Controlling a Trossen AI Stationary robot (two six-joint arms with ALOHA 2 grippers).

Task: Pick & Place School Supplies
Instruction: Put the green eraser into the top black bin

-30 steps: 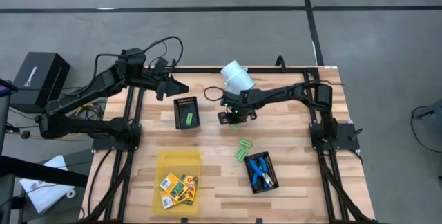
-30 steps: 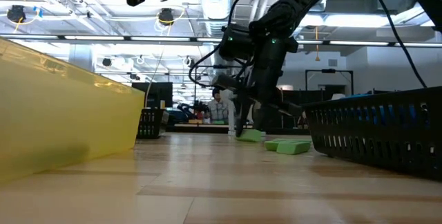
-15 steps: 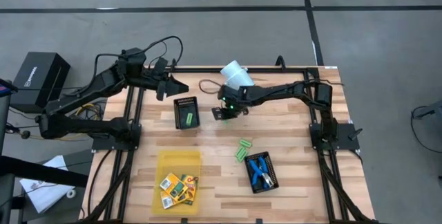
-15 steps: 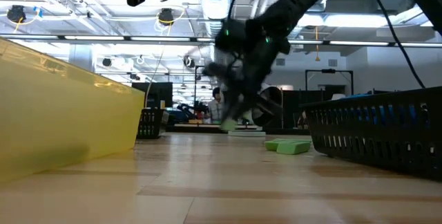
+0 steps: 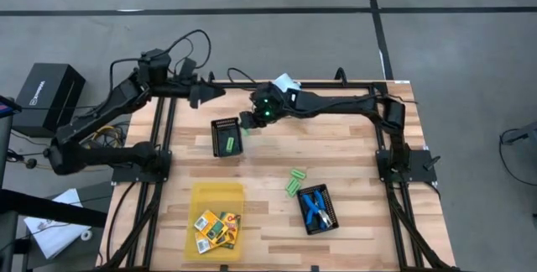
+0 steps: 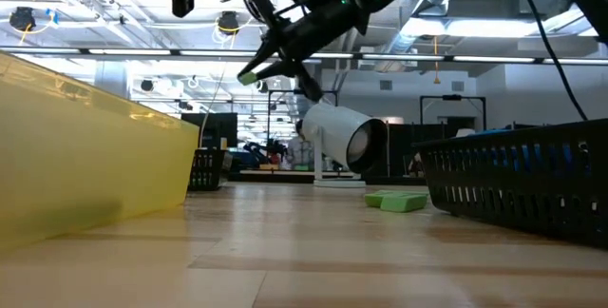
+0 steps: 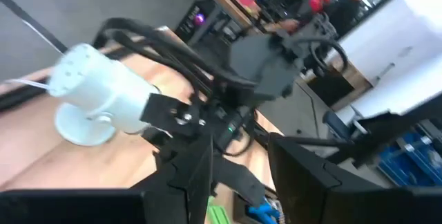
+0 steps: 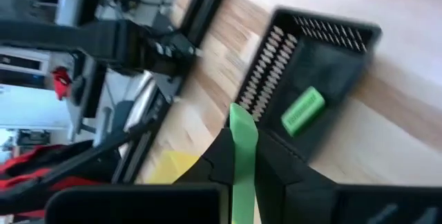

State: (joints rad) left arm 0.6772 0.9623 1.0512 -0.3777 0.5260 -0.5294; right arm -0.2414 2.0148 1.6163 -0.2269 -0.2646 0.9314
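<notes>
My right gripper (image 5: 246,122) hangs in the air beside the small black mesh tray (image 5: 225,137), shut on a light-green oblong piece (image 8: 242,137). In the low view this gripper (image 6: 255,72) is high above the table. Another green piece (image 8: 302,110) lies inside that tray. Two more green pieces (image 5: 294,181) lie flat on the wood. The blue-handled tools (image 5: 315,207) lie in a second black mesh tray, and the orange-yellow boxes (image 5: 216,226) lie in the yellow tray. My left gripper (image 5: 208,94) waits open above the table's far left, with nothing between its fingers. My right gripper pinches the green piece's two flat sides (image 8: 242,175) between its two fingers (image 8: 215,160). The piece stands edge-on and sticks out past the fingertips. The fingers slant down from the table's right side. The piece is lifted clear of the table, next to the tray's right wall.
A white cylinder (image 5: 286,88) on a stand sits at the far edge behind my right arm. The yellow tray (image 5: 216,195) is at the near left, the tools' mesh tray (image 5: 328,216) at the near right. Bare wood lies between them.
My right gripper has taken the green piece off the table near the middle, risen with it and tipped more level. It has gone toward the left and far side to the small mesh tray. My left gripper has swung a little toward the far edge.
</notes>
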